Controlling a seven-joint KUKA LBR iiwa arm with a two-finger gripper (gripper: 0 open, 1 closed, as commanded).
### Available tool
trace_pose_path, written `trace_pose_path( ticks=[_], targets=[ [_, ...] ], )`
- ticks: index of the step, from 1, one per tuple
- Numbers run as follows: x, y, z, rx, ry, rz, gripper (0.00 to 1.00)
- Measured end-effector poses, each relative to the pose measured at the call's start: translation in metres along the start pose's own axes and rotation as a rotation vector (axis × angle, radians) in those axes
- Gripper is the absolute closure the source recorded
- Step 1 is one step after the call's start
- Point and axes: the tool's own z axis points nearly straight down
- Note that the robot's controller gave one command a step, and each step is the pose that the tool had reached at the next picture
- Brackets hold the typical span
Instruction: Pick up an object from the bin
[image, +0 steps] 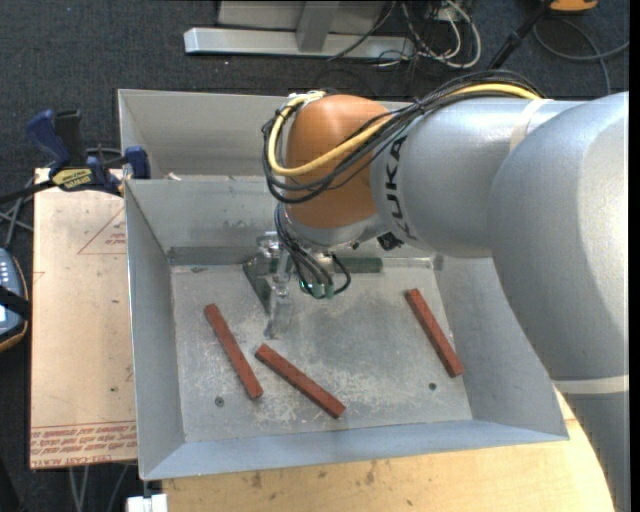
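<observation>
A large silver robot arm (480, 170) reaches in from the right and covers much of the upper right of the scene, its wrist capped by a rounded orange cover (335, 160) with yellow and black cables looped over it. Under it sits a grey metal bin (150, 300) with sloping walls and a flat, scuffed floor. The gripper (272, 325) hangs down from the wrist, low over the floor; nothing is seen in its grasp, and how far it stands open cannot be told from here. Three flat reddish-brown sticks lie on the floor, none touching another. The middle stick (300, 380) is nearest, its upper end just below the gripper and the rest slanting away down and to the right. The left stick (233, 350) lies near the gripper, to its left and below. The right stick (434, 332) lies well apart, far to the gripper's right. The middle stick looks the likeliest pick. The risks: these sticks lie flat against metal, so a descent could jam the tips on the floor, and a grip taken only at the stick's end could let it swivel and slip out
</observation>
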Motion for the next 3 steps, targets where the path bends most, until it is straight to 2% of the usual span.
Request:
trace_pose_path(
  ticks=[1,2,3],
  targets=[
    [-0.002,-0.001,-0.005,-0.001,-0.008,0.003,0.00],
    [-0.020,-0.017,0.046,-0.003,-0.012,0.104,0.00],
    [-0.027,-0.024,0.067,-0.002,-0.012,0.038,0.00]
  ],
)
